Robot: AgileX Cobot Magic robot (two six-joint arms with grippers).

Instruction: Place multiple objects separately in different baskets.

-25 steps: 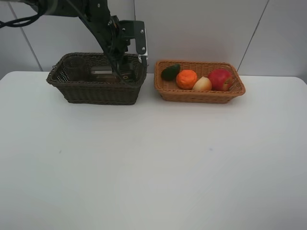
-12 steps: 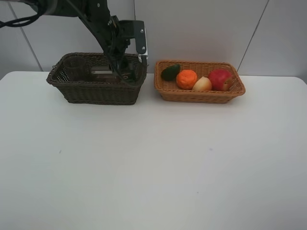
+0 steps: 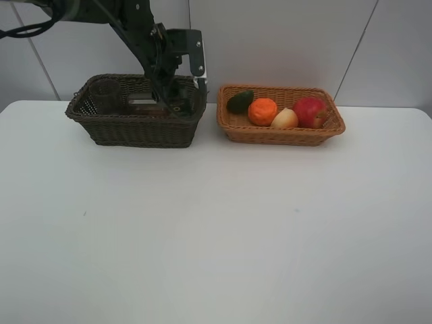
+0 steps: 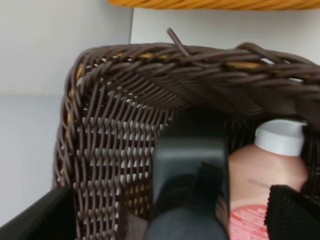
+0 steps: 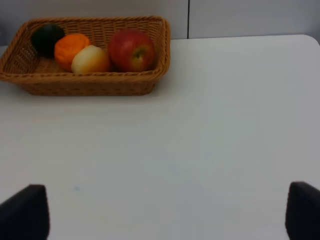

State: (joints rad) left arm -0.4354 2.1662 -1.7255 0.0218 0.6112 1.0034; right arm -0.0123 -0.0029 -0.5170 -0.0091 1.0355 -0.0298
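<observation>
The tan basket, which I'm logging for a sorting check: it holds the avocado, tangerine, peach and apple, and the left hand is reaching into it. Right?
Not quite. The fruit list is correct, but the left hand is down in the dark brown basket, not the tan basket. The exterior high view shows this.

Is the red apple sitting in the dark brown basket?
No, the red apple lies in the light tan basket with the other fruit.
</observation>
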